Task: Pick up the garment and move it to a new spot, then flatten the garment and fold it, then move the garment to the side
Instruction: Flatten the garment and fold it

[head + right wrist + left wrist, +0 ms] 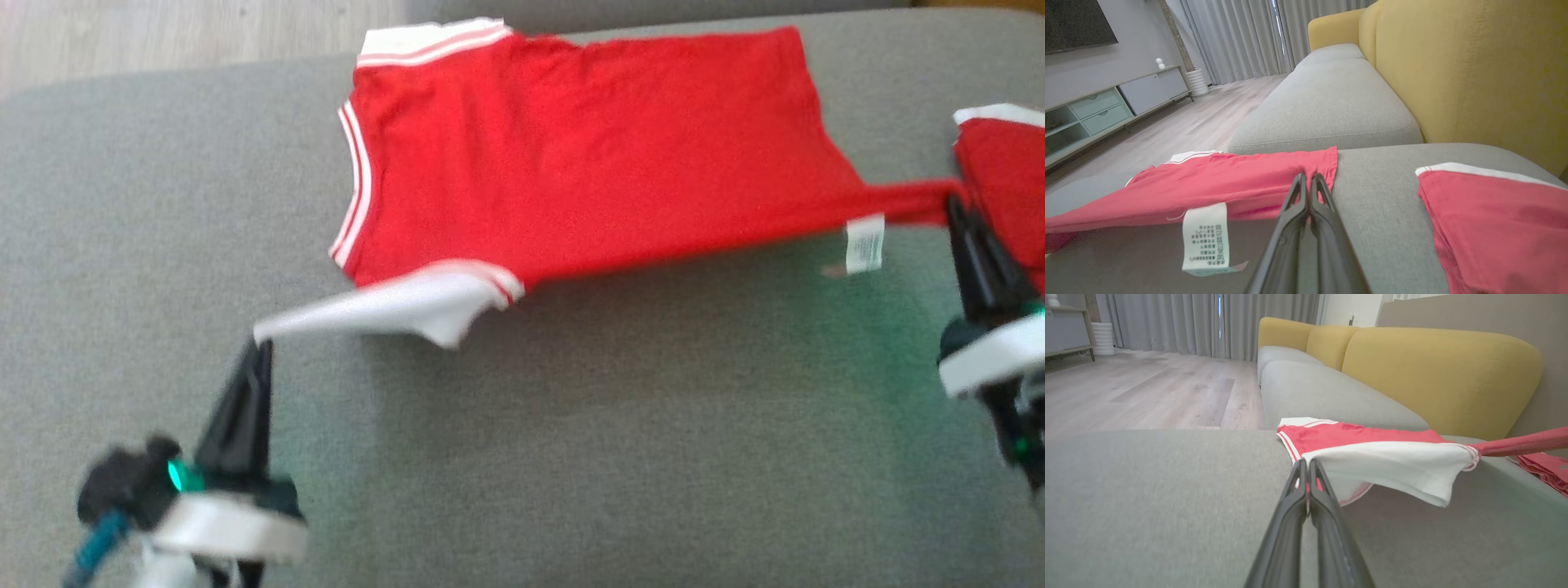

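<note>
Red shirt (588, 171) spread on grey cushion (571, 457), head view: my left gripper (261, 345) clamped on white sleeve (384, 306), my right gripper (953, 211) clamped on hem corner (918, 202). Left wrist: fingers (1290, 514) together, sleeve aloft. Right wrist: hem pinched, label (1205, 237) dangling.

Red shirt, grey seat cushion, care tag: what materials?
Red shirt: soft knit, likely cotton jersey, matte; it drapes and pulls into a strip.
Grey seat cushion: woven upholstery fabric, matte, fine flecked weave.
Care tag: thin white printed label, perhaps nylon; hangs limp.
</note>
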Motion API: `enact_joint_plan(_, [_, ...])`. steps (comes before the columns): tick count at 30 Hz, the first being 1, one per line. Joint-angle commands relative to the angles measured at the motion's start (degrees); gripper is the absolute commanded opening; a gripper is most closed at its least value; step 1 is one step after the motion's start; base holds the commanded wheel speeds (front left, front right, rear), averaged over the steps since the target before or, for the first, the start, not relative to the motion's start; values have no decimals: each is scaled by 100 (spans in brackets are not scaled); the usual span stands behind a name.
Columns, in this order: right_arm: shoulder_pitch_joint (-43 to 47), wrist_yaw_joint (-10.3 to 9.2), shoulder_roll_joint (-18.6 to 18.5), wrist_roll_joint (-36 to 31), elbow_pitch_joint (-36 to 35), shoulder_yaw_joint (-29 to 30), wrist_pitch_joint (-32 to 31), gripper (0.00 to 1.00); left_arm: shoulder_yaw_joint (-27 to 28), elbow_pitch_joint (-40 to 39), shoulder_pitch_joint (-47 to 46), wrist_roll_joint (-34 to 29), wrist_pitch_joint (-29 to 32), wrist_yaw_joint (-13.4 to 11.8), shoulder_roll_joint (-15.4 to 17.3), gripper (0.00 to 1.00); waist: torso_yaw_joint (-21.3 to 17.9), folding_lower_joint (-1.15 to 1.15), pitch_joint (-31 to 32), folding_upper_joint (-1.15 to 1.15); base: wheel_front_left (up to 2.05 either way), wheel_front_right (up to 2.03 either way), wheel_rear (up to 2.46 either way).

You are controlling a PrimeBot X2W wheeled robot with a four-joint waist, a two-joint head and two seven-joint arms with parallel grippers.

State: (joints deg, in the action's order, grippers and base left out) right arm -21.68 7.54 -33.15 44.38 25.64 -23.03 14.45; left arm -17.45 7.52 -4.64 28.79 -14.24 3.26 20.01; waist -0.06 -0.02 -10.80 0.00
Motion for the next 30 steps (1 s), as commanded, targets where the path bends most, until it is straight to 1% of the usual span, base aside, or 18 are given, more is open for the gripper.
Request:
enact_joint_plan(1, [228, -5, -199, 3, -217, 98, 54, 0, 182, -301, 121, 37, 5, -121, 156, 0, -40, 2, 117, 0, 0, 0, 0])
enact_joint_plan(3, [379, -5, -192, -18, -266, 143, 54, 0, 153, -387, 289, 42, 25, -167, 139, 0, -47, 2, 159, 0, 0, 0, 0])
enact_joint_plan(6, [833, -5, -147, -62, -411, 232, 54, 0, 86, -610, 716, 60, 88, -294, 109, 0, -69, 2, 271, 0, 0, 0, 0])
enact_joint_plan(9, [1225, -5, -120, -87, -557, 312, 54, 0, 83, -747, 1020, 139, 120, -370, 91, 0, -87, 2, 355, 0, 0, 0, 0])
enact_joint_plan(16, [1679, -5, -84, -138, -786, 545, 54, 0, 30, -901, 1265, 252, 234, -402, 90, 0, -108, 2, 417, 0, 0, 0, 0])
enact_joint_plan(19, [1671, -5, -64, -154, -816, 612, 53, 0, 40, -922, 1118, 284, 268, -404, 69, 0, -110, 2, 346, 0, 0, 0, 0])
enact_joint_plan(23, [1521, -5, -11, -197, -793, 680, 25, 0, 24, -866, 691, 288, 328, -345, 39, 0, -95, 2, 174, 0, 0, 0, 0])
enact_joint_plan(27, [1233, -5, 58, -261, -695, 694, -38, 0, -25, -727, 30, 254, 448, -291, -37, 0, -86, 2, -67, 0, 0, 0, 0])
enact_joint_plan(29, [1036, -5, 99, -297, -638, 670, -93, 0, -51, -559, -336, 241, 499, -219, -58, 0, -96, 2, -195, 0, 0, 0, 0])
enact_joint_plan(30, [818, -5, 135, -332, -569, 644, -137, 0, -73, -377, -709, 223, 533, -153, -86, 0, -109, 2, -325, 0, 0, 0, 0])
